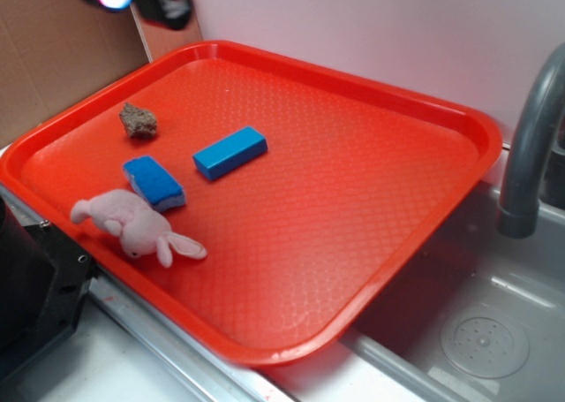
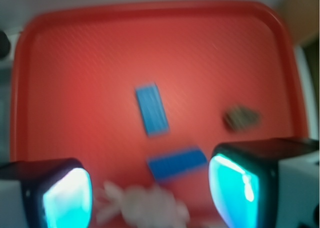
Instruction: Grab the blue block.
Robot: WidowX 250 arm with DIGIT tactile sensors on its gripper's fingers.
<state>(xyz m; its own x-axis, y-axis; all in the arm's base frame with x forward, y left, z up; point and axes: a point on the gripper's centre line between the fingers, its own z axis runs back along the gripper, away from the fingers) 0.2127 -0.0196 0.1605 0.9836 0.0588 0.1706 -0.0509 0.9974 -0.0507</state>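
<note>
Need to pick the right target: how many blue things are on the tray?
2: the blue block mid-tray, and the blue sponge beside the pink plush bunny.

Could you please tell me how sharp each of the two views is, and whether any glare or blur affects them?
Exterior view: mostly sharp; the solid-blue rectangular block has crisp edges on the red textured plastic tray, with a pale sheen towards the tray's far side. Wrist view: blurred throughout; the block looks smeared, and the open tool's pads glow bright cyan.

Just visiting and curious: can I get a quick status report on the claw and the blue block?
Gripper open, empty, high above tray. Blue block flat on tray, untouched. Blue sponge close beside it; nothing covering it.
</note>
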